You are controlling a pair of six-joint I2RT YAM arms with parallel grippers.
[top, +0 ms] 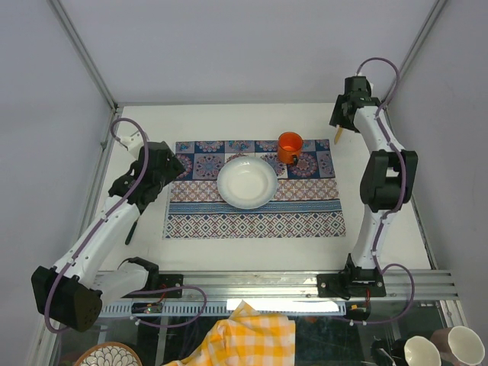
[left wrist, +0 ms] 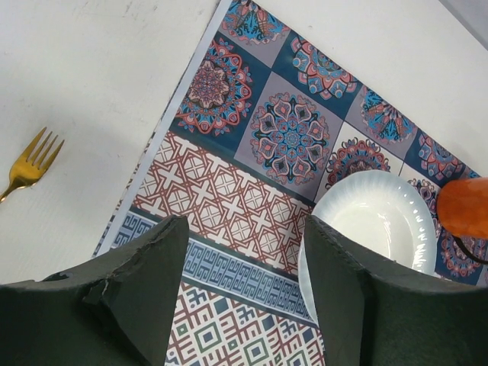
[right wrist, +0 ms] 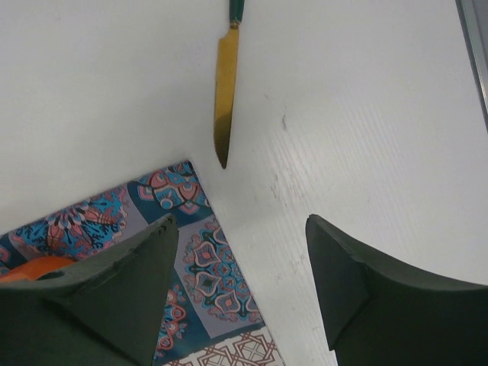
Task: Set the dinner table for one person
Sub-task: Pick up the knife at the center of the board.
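From above, the white surface [top: 229,122] fills the floor of the cell between aluminium rails, plain and matte. A patterned cloth [top: 252,217] lies across its middle, carrying a white plate [top: 246,183] and, at the plate's far right, an orange cup [top: 290,145]. The left hand [top: 174,169] hangs over the cloth's left edge and the right hand [top: 341,116] over the far right corner. I judge the surface to be rigid, fixed and smooth, something to set things on rather than take hold of. Flat cutlery on it will probably slide and give little edge to pinch, so the handles look the better place to grip. In the left wrist view the hand [left wrist: 244,290] is spread and empty above the cloth [left wrist: 229,191], with the plate [left wrist: 377,221] just right of it. A gold fork [left wrist: 30,164] lies on bare surface [left wrist: 91,76] well left of the cloth. In the right wrist view the hand [right wrist: 240,282] is likewise spread and holds nothing, poised over the cloth's corner [right wrist: 206,267]. A gold knife [right wrist: 225,91] with a green handle lies on the surface [right wrist: 366,114], its tip just beyond that corner. Faint scuffs mark the white beside it.
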